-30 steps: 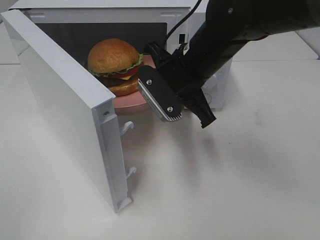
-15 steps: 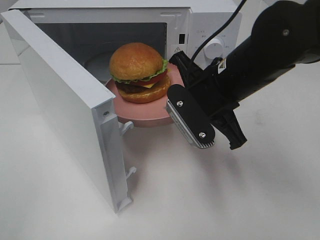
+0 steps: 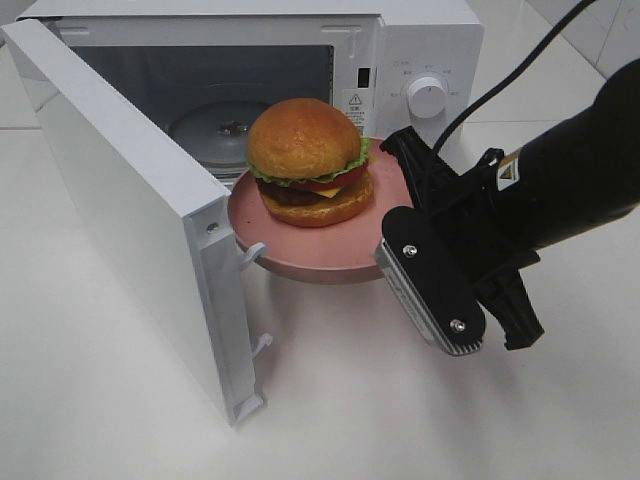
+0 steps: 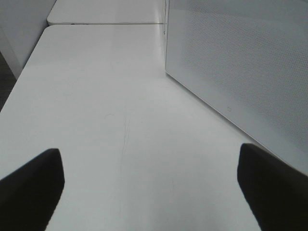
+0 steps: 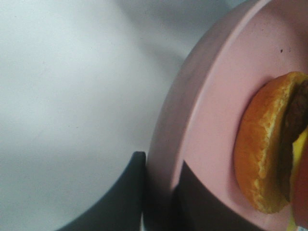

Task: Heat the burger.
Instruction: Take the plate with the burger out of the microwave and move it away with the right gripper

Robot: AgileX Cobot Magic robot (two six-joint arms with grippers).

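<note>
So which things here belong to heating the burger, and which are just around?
In the job:
- burger
- pink plate carrying it
- right gripper, shut on the plate rim
- microwave, door open

Just around:
- left gripper, open over the table

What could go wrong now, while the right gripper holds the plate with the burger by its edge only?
1. The right gripper pinches only the rim of the pink plate, so the plate could tilt or slip out.
2. The burger stands tall and loose on the plate; a tilt might make it slide off.
3. The open microwave door stands close beside the plate, which could bump it.
</note>
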